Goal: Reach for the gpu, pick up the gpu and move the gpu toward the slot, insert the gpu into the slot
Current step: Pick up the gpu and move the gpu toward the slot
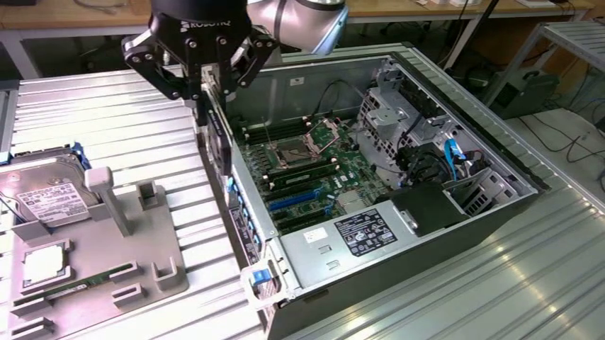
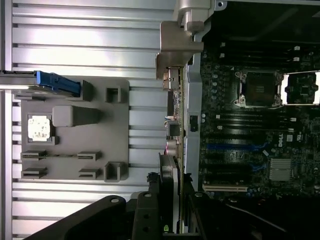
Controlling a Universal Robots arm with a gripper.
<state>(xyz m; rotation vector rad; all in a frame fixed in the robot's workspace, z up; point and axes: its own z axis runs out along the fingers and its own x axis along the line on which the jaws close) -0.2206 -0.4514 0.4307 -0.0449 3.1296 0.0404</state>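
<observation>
Tool [image 1: 205, 91] nearly closed, gripping gpu [image 1: 215, 138] upright over case [image 1: 331, 265] edge; slot [image 1: 289, 201] well apart.

1. Looks like a robotics lab or electronics workshop.
2. Ribbed aluminium tabletop [image 1: 113, 127] carrying an open computer case [image 1: 293, 85] with a green motherboard [image 1: 355, 170] inside.
3. Grey parts fixture [image 1: 142, 248] holding a hard drive [image 1: 42, 195] alongside.
4. Industrial robot arm [image 1: 307, 21] overhead.
5. Wooden benches [image 1: 66, 14] and loose cables [image 1: 562, 138] behind.
</observation>
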